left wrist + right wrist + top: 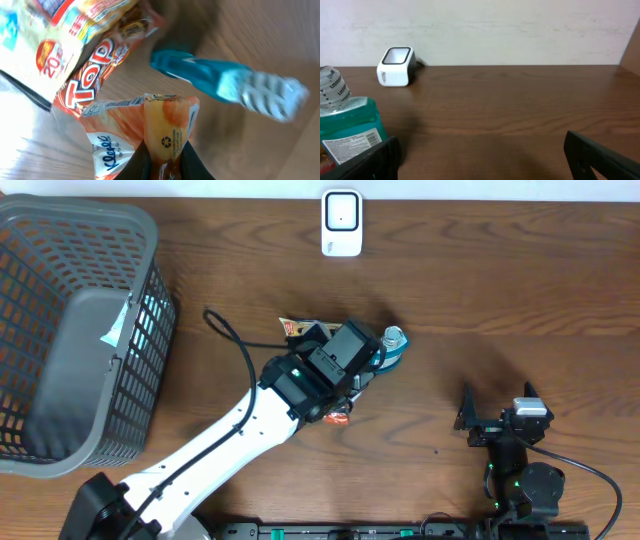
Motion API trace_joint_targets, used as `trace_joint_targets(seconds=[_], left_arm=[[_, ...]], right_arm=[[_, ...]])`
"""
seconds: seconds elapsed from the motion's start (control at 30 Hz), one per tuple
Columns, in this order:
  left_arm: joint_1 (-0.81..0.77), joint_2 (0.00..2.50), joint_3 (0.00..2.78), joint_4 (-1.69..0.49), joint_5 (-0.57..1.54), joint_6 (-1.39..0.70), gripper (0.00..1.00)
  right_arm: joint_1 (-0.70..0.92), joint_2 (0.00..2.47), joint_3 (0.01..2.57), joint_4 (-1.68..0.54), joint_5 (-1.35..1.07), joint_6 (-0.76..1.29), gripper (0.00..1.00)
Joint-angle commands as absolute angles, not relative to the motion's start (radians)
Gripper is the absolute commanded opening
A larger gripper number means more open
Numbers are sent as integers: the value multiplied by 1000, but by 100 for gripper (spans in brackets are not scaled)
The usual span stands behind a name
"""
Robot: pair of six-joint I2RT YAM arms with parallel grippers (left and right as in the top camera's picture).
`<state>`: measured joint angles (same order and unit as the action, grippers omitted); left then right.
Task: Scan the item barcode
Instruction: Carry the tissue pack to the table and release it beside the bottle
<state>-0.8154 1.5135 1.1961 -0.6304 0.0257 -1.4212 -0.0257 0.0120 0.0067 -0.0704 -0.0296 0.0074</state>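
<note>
Gripping an orange snack packet (167, 120) with the left end effector (165, 160) at centre of the surface (500, 280), mouthwash bottle (393, 345) at its 3 o'clock. Holding the right end effector (497, 408) open and empty at 5 o'clock, barcode scanner (341, 222) at 12 o'clock.

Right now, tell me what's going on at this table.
The left arm's fingers are shut on an orange foil snack packet, which is held up above a small pile beside a red-and-white wrapper and a teal mouthwash bottle. The right arm's fingers stand open, holding nothing. The white barcode scanner sits at the far edge of the wooden table. The packet is not at it yet.
</note>
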Motion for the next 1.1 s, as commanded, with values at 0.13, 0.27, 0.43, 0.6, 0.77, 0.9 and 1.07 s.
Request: trace_joint_targets(seconds=[0.13, 0.27, 0.43, 0.6, 0.77, 0.9, 1.07], left_arm=[[-815, 1639, 1182, -499, 65, -1774, 7], [-815, 1715, 1182, -394, 105, -1859, 8], [-815, 1777, 1182, -384, 151, -1921, 11], [-815, 1786, 1182, -387, 173, -1920, 17], [-815, 1786, 1182, -387, 173, -1884, 53], [-815, 1783, 1182, -387, 185, -1843, 81], [-815, 1746, 1182, -387, 192, -1745, 81]], right_arm=[[-20, 7, 6, -74, -28, 18, 99], [-21, 7, 6, -74, -28, 18, 99], [-21, 7, 6, -74, -28, 18, 99], [-21, 7, 6, -74, -28, 18, 99], [-21, 7, 6, -74, -28, 18, 99], [-21, 7, 6, -74, -28, 18, 99], [-21, 7, 6, -74, -28, 18, 99]])
